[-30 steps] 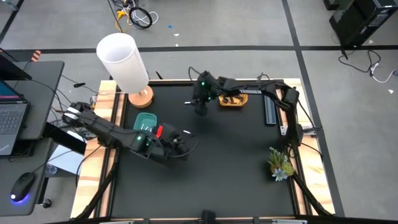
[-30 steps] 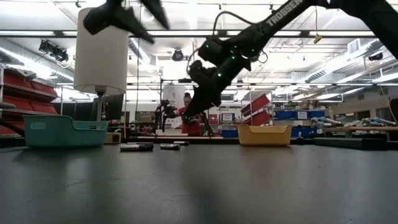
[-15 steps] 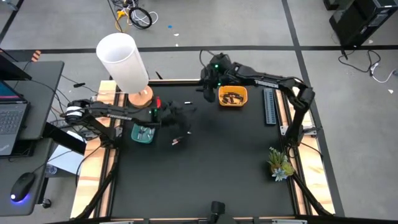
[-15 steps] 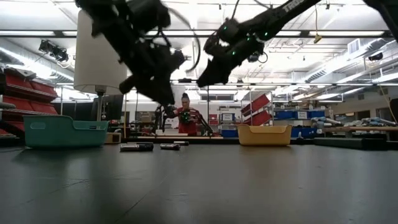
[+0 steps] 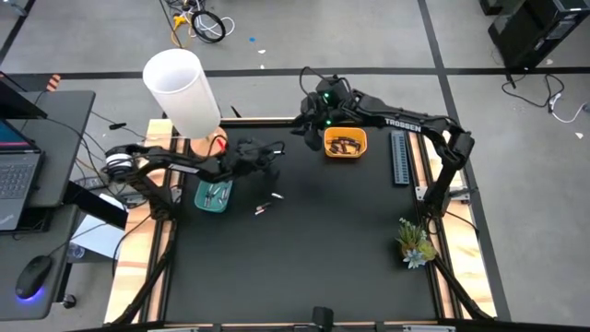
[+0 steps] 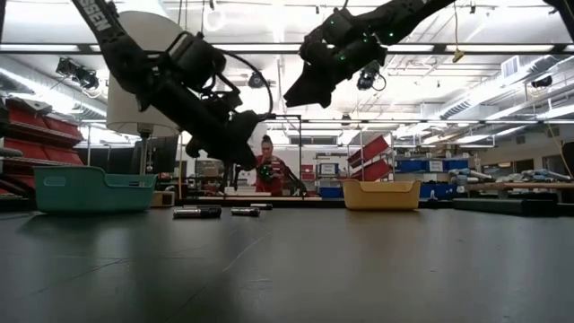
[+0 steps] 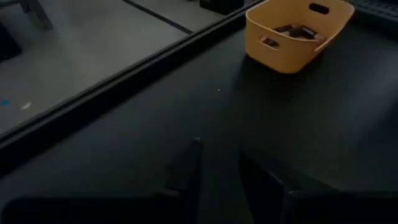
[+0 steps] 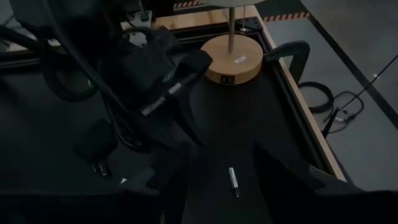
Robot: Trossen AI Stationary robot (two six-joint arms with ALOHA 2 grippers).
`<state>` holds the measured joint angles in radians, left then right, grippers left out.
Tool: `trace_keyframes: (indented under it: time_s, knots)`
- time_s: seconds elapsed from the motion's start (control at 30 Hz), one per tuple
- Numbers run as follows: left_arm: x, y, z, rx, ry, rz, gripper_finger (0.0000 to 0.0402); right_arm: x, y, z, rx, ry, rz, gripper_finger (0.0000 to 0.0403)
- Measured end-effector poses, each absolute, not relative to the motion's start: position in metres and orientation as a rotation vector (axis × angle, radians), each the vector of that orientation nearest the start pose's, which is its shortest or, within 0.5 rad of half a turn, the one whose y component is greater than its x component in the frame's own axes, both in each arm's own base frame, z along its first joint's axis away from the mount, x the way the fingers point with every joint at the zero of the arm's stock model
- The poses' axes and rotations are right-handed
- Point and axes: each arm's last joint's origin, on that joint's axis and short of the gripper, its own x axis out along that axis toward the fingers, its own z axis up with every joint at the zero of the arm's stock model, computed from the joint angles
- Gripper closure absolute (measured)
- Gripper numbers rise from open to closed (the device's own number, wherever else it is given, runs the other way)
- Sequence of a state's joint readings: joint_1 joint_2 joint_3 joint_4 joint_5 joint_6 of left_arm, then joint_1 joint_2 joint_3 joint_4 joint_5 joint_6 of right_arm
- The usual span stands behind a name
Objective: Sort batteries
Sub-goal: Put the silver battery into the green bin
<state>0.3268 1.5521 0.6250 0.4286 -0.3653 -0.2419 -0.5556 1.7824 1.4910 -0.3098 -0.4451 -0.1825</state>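
Left arm stretches across table's rear-left; left gripper [image 5: 274,150] is raised, fingers a little apart w/ nothing between them. Right arm reaches in from the right; right gripper [image 5: 307,129] is up beside yellow bin [image 5: 346,144], fingers spread, empty. Batteries: a few loose on mat [image 5: 267,203], some in teal bin [image 5: 213,195], dark ones in yellow bin.

Both arms are showing matte black casings. The right arm [image 5: 406,123] is carrying white "TROSSEN" lettering and glowing green lights near its wrist. The left arm [image 5: 175,166] is trailing a looping black cable, with white fittings at its base.
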Motion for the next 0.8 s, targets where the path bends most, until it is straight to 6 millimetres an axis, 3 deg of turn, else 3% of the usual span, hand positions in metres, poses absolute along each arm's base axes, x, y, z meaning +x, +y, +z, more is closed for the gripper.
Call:
trace_keyframes:
  time_s: [0.13,0.3,0.47,0.63,0.8]
  knots:
    - [0.278,0.118,0.153,-0.250,0.455,0.741,0.0287,0.351,-0.202,0.297,0.112,0.530,-0.056,0.0219]
    - [0.289,0.132,0.142,-0.304,0.500,0.628,0.0287,0.351,-0.201,0.297,0.125,0.525,-0.042,0.0219]
    - [0.299,0.146,0.152,-0.319,0.517,0.631,0.0287,0.349,-0.199,0.301,0.126,0.501,0.010,0.0219]
    - [0.294,0.164,0.156,-0.351,0.571,0.643,0.0287,0.344,-0.197,0.312,0.112,0.474,0.010,0.0219]
    - [0.283,0.179,0.143,-0.378,0.654,0.550,0.0287,0.338,-0.194,0.323,0.095,0.447,0.005,0.0219]
